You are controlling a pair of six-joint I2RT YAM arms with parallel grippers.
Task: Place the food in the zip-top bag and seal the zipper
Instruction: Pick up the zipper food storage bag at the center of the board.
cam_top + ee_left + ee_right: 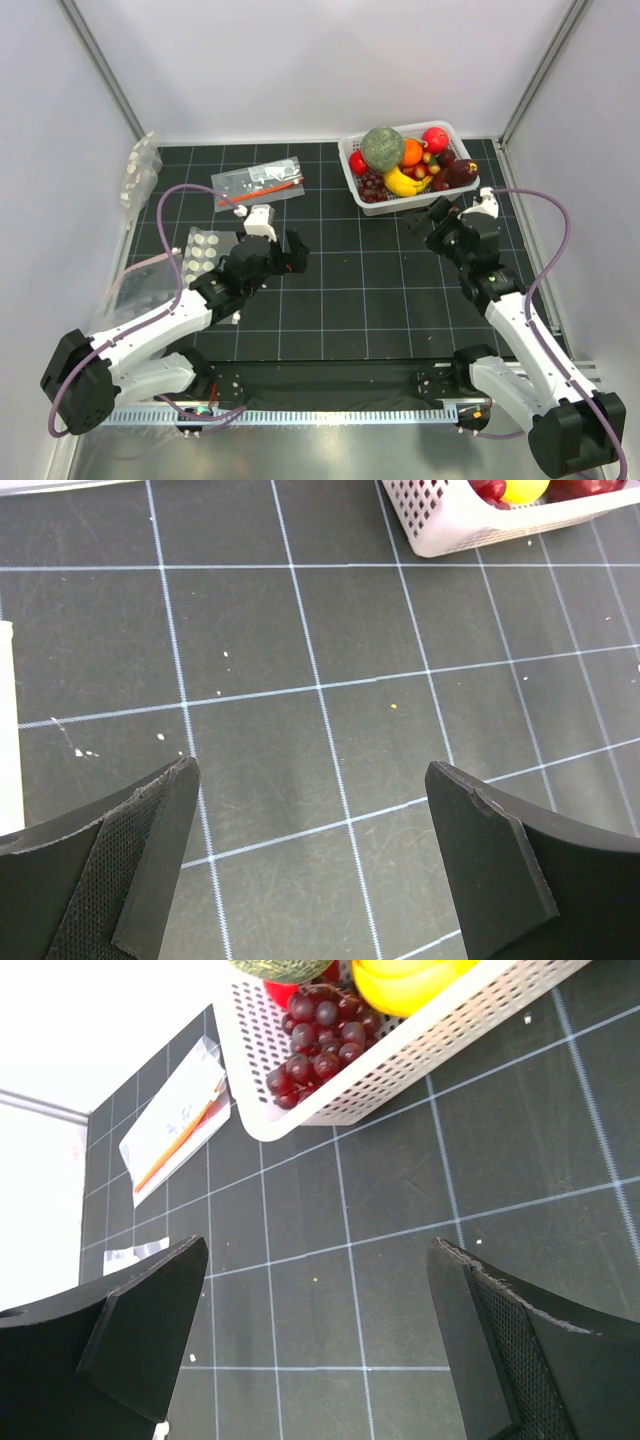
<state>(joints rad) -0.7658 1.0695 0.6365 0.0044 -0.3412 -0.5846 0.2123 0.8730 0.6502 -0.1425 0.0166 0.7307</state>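
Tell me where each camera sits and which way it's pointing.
Top external: above and behind, looking down on the black mat; both arms show, left arm and right arm.
Left wrist: on the left arm, looking down at bare mat between the open left fingers; white basket corner at top right.
Right wrist: on the right arm, looking down between the open right fingers at the basket's grapes and the zip-top bag.
Shared: basket in all three; bag in top and right wrist.

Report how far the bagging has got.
Done: nothing. The food sits in the basket; the bag lies flat, apart, holding no food. In hand: nothing; left gripper and right gripper are open and empty over the mat. Left: move the food, then seal the zipper.
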